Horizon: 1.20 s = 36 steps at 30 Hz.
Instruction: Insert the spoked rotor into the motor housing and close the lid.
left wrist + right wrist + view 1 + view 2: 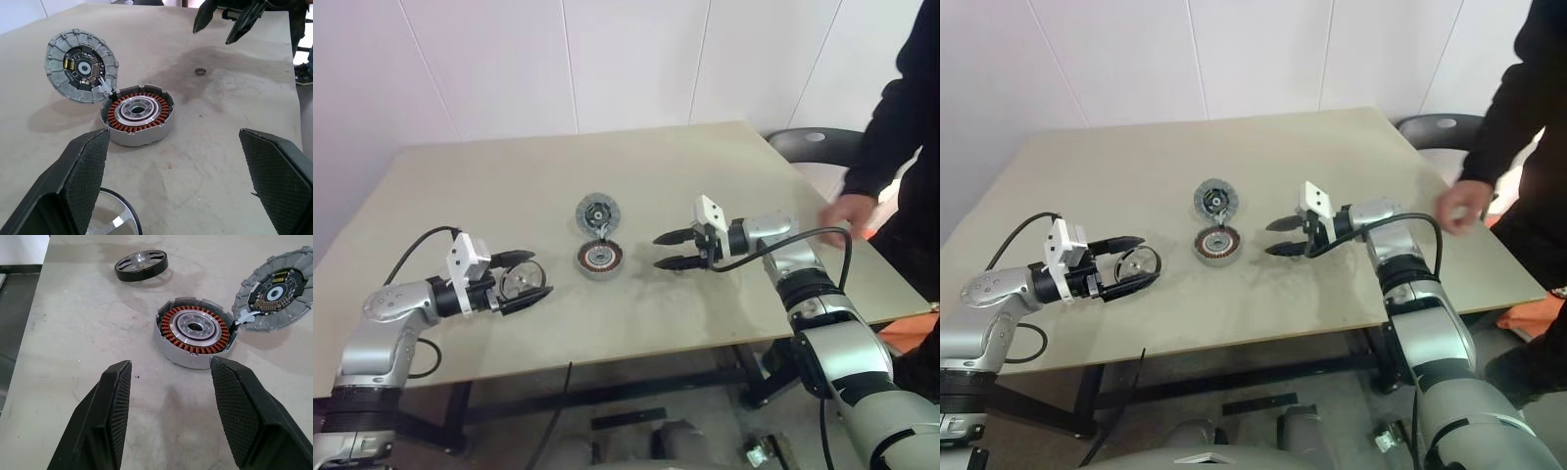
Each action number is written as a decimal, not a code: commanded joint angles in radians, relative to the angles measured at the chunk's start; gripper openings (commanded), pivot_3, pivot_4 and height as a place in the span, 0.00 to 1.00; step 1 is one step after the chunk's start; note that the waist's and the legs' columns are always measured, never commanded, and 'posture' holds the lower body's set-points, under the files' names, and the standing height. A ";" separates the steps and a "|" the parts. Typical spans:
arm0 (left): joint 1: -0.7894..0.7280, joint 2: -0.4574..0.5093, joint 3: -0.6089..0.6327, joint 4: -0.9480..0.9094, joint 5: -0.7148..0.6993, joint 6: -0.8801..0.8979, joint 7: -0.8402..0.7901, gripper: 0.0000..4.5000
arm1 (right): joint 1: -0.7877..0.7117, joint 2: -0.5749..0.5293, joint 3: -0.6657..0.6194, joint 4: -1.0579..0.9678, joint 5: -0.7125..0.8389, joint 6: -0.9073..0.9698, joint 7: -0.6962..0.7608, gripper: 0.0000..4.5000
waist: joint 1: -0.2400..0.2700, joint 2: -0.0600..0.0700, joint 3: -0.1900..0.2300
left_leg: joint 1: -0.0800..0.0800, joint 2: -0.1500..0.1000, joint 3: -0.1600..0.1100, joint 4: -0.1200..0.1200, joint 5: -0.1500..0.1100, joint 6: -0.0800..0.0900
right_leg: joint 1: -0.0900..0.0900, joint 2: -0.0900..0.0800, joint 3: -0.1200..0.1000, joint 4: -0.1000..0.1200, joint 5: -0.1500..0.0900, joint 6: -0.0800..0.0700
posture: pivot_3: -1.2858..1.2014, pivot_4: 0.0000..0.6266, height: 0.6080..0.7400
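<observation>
Left gripper [530, 277]: fingers apart, straddling the spoked rotor [521, 282] near the table's [705, 166] front-left edge.
Right gripper [669, 250]: fingers apart, empty, beside housing.
Motor housing [599, 258]: mid-table, windings exposed.
Lid [598, 212]: swung open, just behind it.
Person's hand [848, 210]: right edge.

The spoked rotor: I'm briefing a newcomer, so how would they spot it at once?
On the beige table, look toward the robot's left from the copper-wound motor housing. The spoked rotor lies there between the left tool's open fingers: a dark-rimmed ring with see-through gaps, unlike the solid grey lid.
</observation>
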 commanded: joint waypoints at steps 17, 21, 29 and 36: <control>-0.186 -0.085 -0.123 0.103 0.065 -0.036 -0.049 1.00 | -0.006 -0.024 -0.014 -0.124 0.028 0.057 0.083 0.59 | 0.000 0.000 0.000 | 0.000 0.000 0.000 0.002 0.000 0.000 | 0.000 0.000 0.000 0.002 0.000 0.000 | 0.52 0.00 1.00; -0.189 -0.053 -0.108 0.114 0.060 -0.034 -0.077 1.00 | 0.005 -0.068 -0.010 -0.171 0.033 0.078 0.135 0.59 | 0.001 0.000 0.000 | -0.001 0.000 0.000 0.002 0.000 0.000 | 0.000 0.000 0.000 0.001 0.000 0.000 | 0.52 0.00 1.00; -0.161 -0.031 -0.097 0.097 0.055 -0.044 -0.087 1.00 | 0.069 -0.120 -0.018 -0.325 0.078 0.176 0.147 0.59 | 0.002 0.000 0.000 | -0.001 0.000 0.000 0.004 0.000 0.000 | 0.000 0.001 -0.001 0.002 0.000 0.000 | 0.52 0.00 1.00; -0.156 -0.027 -0.091 0.083 0.051 -0.039 -0.083 1.00 | 0.063 -0.113 -0.014 -0.296 0.072 0.138 0.116 0.59 | 0.002 0.000 0.000 | -0.001 0.000 0.000 0.007 0.000 0.000 | 0.001 0.001 -0.001 0.003 0.000 0.000 | 0.52 0.00 1.00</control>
